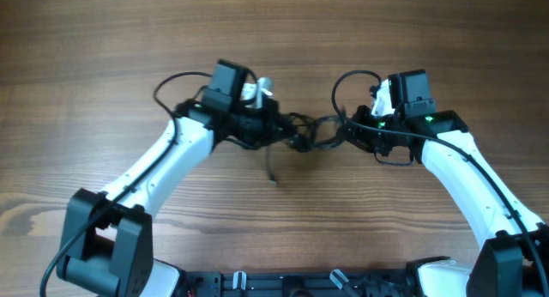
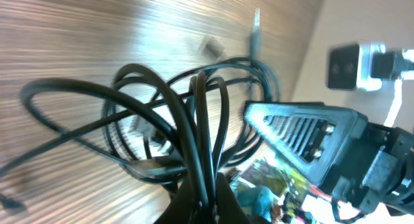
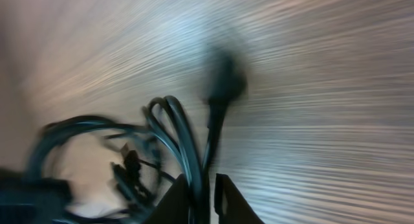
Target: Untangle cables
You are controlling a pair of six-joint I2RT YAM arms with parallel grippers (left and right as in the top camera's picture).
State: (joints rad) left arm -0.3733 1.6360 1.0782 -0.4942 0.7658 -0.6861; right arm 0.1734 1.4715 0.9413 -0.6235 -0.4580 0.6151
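Observation:
A tangle of thin black cables hangs between my two grippers above the middle of the wooden table. One loose end dangles down toward the table. My left gripper is shut on several strands of the cables, which loop out in front of its fingers. My right gripper is slightly open around other strands that run between its fingers. A plug end shows blurred beyond them. The right gripper also shows in the left wrist view.
The wooden table lies under both arms. Each arm carries its own thicker black wire in a loop, left and right. The arm bases stand at the near edge.

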